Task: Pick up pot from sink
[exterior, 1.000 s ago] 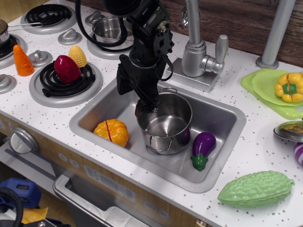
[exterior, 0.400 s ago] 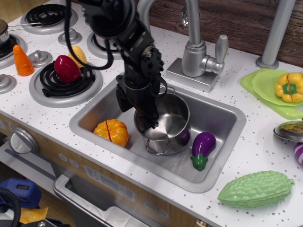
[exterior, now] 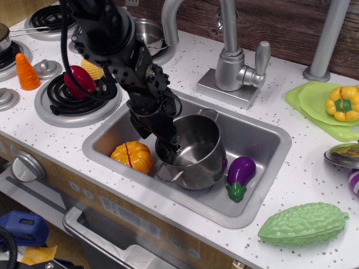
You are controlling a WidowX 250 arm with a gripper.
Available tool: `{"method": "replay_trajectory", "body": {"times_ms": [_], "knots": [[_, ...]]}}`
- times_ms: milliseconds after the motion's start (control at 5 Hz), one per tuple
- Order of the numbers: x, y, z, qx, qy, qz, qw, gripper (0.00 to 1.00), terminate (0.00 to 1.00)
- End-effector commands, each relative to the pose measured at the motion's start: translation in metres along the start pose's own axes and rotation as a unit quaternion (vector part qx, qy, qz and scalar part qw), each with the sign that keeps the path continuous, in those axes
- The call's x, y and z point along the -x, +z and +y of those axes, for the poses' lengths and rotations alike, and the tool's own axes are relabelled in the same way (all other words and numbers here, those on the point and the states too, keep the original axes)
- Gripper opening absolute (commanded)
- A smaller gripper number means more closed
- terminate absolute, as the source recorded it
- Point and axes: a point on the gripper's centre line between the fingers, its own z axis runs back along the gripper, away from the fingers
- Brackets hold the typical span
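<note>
Gripper (exterior: 166, 141) clamped on pot (exterior: 193, 150) left rim, one finger inside wall, one outside. Pot in sink (exterior: 255, 147) mid-basin, tilted toward cam, mouth up, btwn orange pumpkin (exterior: 132, 156) & eggplant (exterior: 239, 175). Grip off-center, so straight vertical lift needed, watch the swing.

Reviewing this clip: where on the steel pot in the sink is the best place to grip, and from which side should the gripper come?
The rolled rim of the pot, taken from above with one finger inside the wall. The pot is open-topped and tilted, and its rim is exposed on the stove side, where the gripper already sits. The eggplant crowds the right flank, and the wire handles look too thin.
</note>
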Motion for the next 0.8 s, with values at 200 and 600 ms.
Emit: {"method": "replay_trajectory", "body": {"times_ms": [200,600], "knots": [[-0.006,0.008,0.001,-0.031,0.038,-0.014,0.9987,0.0,0.0],[-0.031,0.038,-0.003,-0.04,0.036,0.036,0.9979,0.0,0.0]]}}
